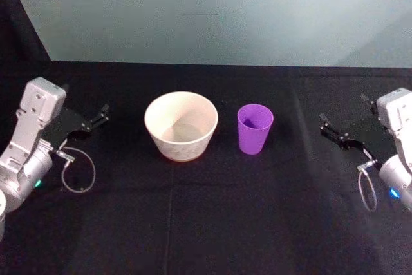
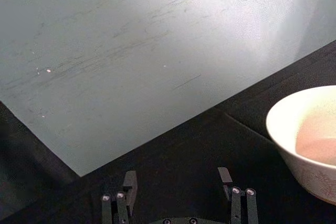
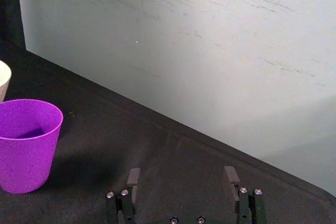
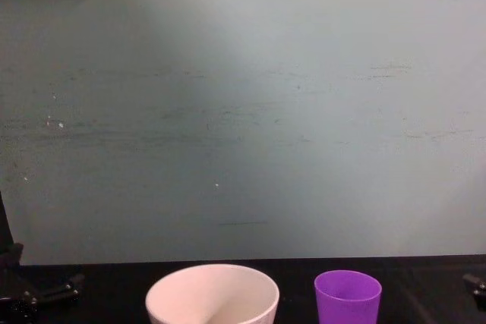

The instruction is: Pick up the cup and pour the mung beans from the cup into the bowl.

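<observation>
Status: pick-up not yet begun. Right gripper point(image 1: 324, 125) hangs at the right edge of the head view, my fingers spread wide with nothing between them. Left gripper point(image 1: 102, 114) is parked at the left edge, likewise wide. Cup point(image 1: 255, 128) — smooth purple plastic, tapered, no handle — stands upright right of centre, just beside the bowl point(image 1: 183, 149), not touching. Bowl: wide, round, cream, thin rim. Cup interior shadowed, contents not judged. Next, I judge: right gripper moves left to the cup and closes on its sidewall below the rim.
</observation>
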{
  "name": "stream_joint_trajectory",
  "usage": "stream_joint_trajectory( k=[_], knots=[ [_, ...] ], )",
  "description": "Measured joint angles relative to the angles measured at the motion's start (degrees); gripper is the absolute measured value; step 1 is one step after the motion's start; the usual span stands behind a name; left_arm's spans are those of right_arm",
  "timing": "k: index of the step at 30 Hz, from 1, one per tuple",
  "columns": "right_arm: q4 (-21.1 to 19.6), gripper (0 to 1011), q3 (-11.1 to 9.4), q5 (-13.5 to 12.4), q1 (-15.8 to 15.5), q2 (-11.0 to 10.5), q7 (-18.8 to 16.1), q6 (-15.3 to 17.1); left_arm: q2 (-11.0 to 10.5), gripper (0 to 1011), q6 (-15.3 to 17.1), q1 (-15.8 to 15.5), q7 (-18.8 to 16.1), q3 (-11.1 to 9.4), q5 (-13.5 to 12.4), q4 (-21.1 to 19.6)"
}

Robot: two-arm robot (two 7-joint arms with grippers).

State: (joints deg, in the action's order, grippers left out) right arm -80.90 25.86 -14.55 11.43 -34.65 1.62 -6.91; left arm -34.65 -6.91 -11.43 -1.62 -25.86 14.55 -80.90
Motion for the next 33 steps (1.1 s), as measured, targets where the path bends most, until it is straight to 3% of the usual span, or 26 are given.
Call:
stream_joint_trajectory(
  k=[33],
  knots=[
    [0.0, 1003, 0.0, 0.0, 0.0, 0.0, 0.0, 0.0, 0.0, 1000, 0.0, 0.0, 0.0, 0.0, 0.0, 0.0]
  ],
)
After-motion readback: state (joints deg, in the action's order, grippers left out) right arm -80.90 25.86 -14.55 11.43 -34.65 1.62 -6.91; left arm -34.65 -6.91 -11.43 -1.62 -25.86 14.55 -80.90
